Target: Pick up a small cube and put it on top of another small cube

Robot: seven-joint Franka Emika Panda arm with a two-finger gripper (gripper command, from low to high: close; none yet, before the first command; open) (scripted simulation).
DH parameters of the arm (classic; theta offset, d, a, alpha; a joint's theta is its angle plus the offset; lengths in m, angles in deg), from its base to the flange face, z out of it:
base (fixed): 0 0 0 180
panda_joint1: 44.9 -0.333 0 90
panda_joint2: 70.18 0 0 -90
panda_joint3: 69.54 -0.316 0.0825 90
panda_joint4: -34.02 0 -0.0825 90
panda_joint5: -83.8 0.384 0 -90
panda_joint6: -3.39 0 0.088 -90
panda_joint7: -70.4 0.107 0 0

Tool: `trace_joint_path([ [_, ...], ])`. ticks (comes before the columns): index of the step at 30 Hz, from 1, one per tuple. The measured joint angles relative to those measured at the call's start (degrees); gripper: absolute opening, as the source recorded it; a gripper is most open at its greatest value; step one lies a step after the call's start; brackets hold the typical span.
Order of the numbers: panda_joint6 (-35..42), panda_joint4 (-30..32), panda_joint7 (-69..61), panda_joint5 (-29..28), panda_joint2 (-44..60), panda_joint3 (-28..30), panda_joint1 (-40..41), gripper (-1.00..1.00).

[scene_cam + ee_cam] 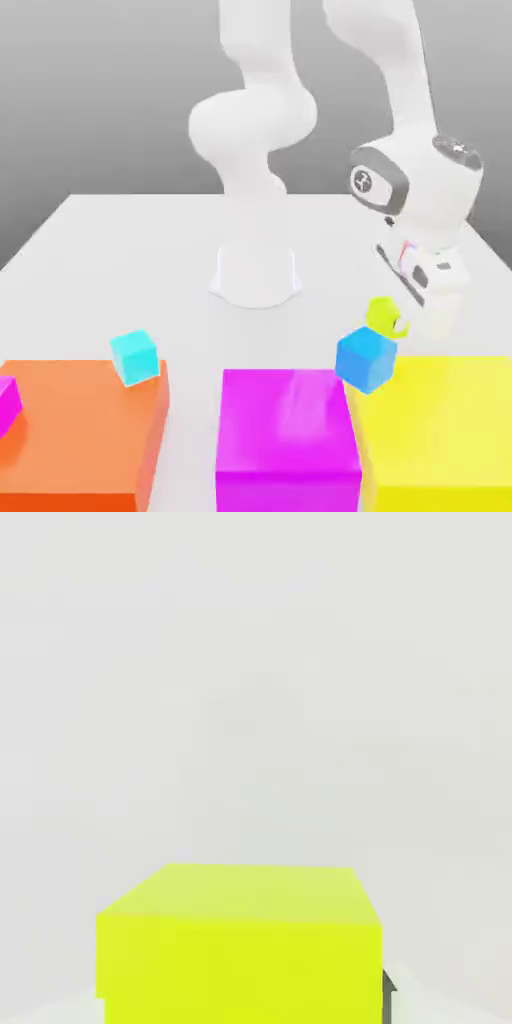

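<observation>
The tiny lime-yellow cube [378,309] is at the exterior view's right, just above and behind the sky-blue small cube [365,359]. My gripper [392,321] reaches down at a slant from the white hand and is shut on the lime cube. In the hand view the lime cube [240,942] looms close, with a dark finger [388,998] pressed against its side. The tiny light cyan cube [135,356] rests on the far corner of the big orange block [80,430], well off to the exterior view's left.
A big magenta block [288,435] and a big yellow block [445,430] stand along the front edge. A small magenta cube [6,402] lies on the orange block's left side. The arm's white base [256,275] stands mid-table.
</observation>
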Motion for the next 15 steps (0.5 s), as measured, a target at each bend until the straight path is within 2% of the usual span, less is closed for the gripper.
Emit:
trace_joint_path([
  [15,36.0,-18.48,17.67,9.8,11.13,1.97,2.16,-1.0],
])
